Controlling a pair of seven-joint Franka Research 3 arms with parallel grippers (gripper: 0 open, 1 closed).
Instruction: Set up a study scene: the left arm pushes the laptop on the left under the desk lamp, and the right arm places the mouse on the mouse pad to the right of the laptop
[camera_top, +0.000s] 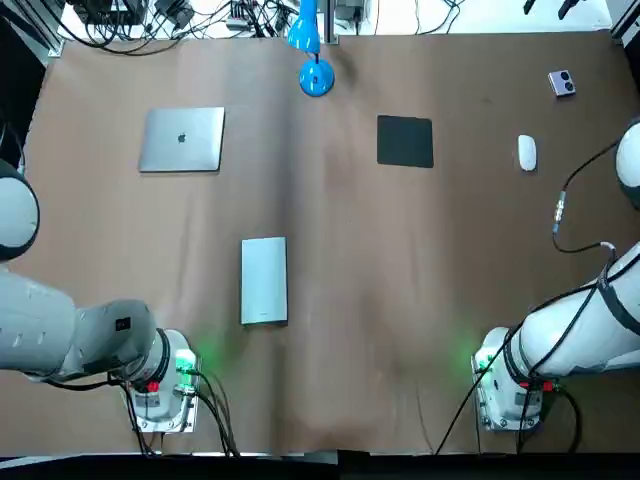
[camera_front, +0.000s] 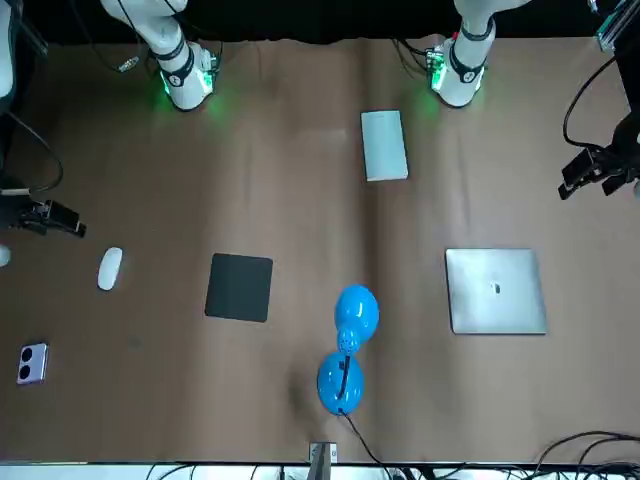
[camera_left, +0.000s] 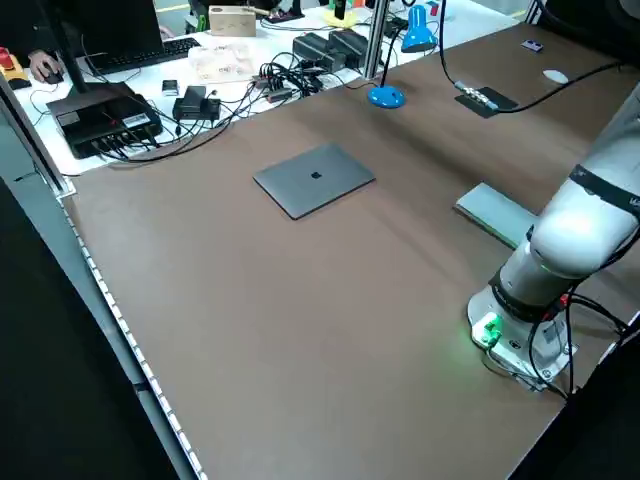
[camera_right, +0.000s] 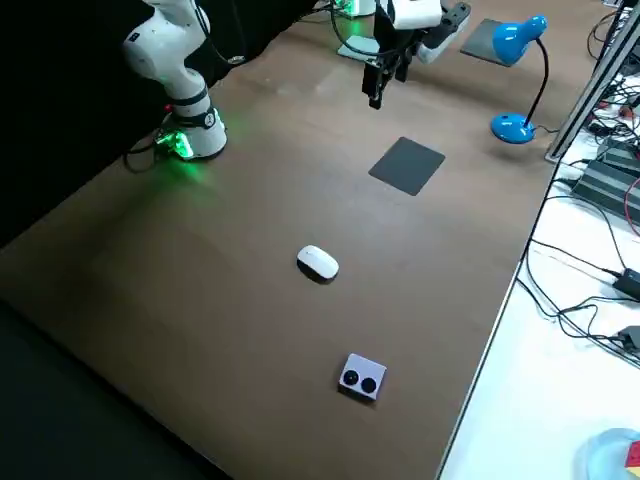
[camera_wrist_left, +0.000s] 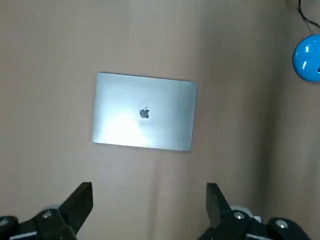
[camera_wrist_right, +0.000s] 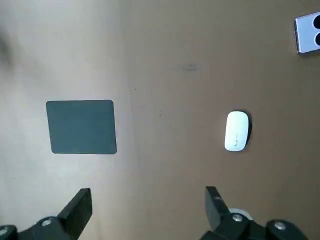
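A closed silver laptop (camera_top: 182, 139) lies at the back left of the brown table. It also fills the middle of the left wrist view as the laptop (camera_wrist_left: 145, 112). My left gripper (camera_wrist_left: 148, 205) hovers high above it, open and empty. The blue desk lamp (camera_top: 316, 78) stands at the back centre. To its right lies the dark mouse pad (camera_top: 405, 141), and the white mouse (camera_top: 526, 152) rests farther right on the bare table. My right gripper (camera_wrist_right: 148, 207) hangs open and empty, high above the stretch between the mouse pad (camera_wrist_right: 81, 126) and the mouse (camera_wrist_right: 236, 130).
A thin silver slab (camera_top: 264, 281) lies lengthwise at the table's middle, nearer the arm bases. A small pale device with two dark circles (camera_top: 561, 83) sits at the back right corner. Cables and electronics crowd the white bench beyond the table's far edge (camera_left: 200, 95).
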